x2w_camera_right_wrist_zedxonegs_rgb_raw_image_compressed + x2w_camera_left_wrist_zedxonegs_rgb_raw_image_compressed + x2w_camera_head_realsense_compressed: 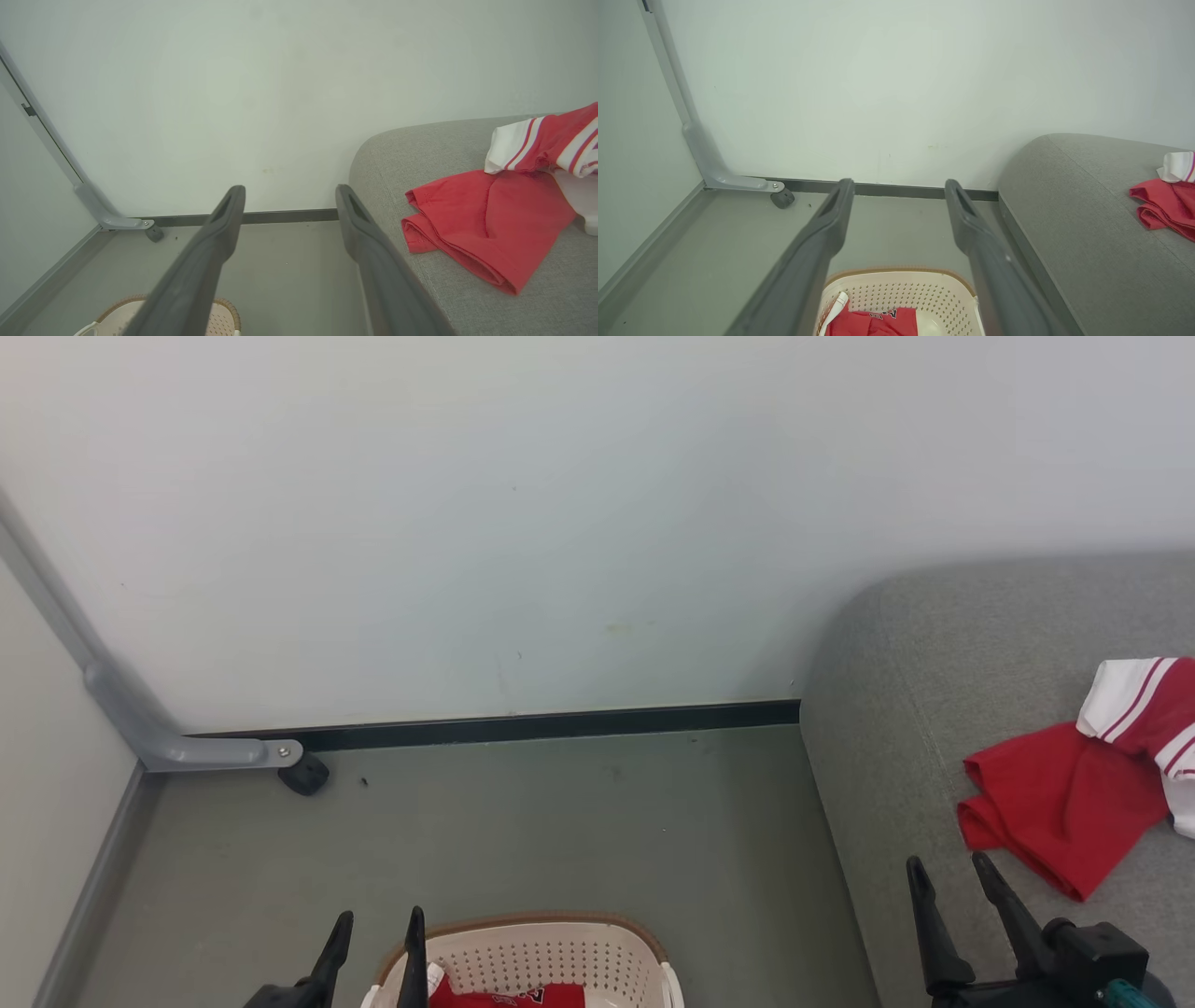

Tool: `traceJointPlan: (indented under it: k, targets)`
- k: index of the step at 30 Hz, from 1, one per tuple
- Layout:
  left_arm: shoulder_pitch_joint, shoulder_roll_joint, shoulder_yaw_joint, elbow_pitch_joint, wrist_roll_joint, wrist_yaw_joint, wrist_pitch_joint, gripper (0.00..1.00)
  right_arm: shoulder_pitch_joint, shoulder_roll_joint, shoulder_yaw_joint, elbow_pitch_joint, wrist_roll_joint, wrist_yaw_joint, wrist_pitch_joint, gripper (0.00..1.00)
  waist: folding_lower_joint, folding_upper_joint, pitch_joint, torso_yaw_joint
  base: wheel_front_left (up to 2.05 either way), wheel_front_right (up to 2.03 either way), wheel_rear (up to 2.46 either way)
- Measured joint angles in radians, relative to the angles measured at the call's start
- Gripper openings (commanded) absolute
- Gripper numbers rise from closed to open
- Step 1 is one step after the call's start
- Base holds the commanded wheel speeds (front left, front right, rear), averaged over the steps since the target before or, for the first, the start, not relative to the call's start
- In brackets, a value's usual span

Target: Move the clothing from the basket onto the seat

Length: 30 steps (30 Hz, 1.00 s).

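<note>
Basket (pixel 560 947): cream, perforated, brown rim; on the floor (pixel 560 821) at the head view's bottom edge, left of the seat and apart from it.
Jersey (pixel 509 997): red with white trim; lying inside the basket.
Seat (pixel 896 728): grey fabric, rounded corner; by the wall (pixel 560 523).
Red cloth (pixel 1055 807): rumpled, on the seat.
Striped top (pixel 1144 705): red and white; on the seat, touching the red cloth.
Left claw (pixel 380 919): fingers spread wide, holding nothing; overlaps the basket's left rim in the head view.
Right claw (pixel 948 863): fingers spread wide, holding nothing; over the seat, just beside the red cloth.
Caster (pixel 303 775): black, under a grey bracket (pixel 215 753) at the wall's foot.
</note>
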Motion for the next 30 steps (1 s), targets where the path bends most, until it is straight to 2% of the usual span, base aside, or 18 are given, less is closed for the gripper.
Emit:
traceJointPlan:
  k: [15, 30]
  targets:
    - [0.016, -0.028, 0.054, -0.001, 0.036, 0.0, -0.009, 1.0, 0.038, -0.004, -0.01, -0.07, -0.01, -0.024, 0.0, 1.0, 0.0, 0.0, 0.002, 0.004, 0.0, 0.0, 0.0]
    - [0.016, -0.049, 0.082, -0.002, 0.072, 0.0, -0.01, 1.0, 0.04, -0.01, -0.009, -0.116, -0.019, -0.025, 0.0, 1.0, 0.0, 0.0, 0.026, 0.008, 0.0, 0.0, 0.0]
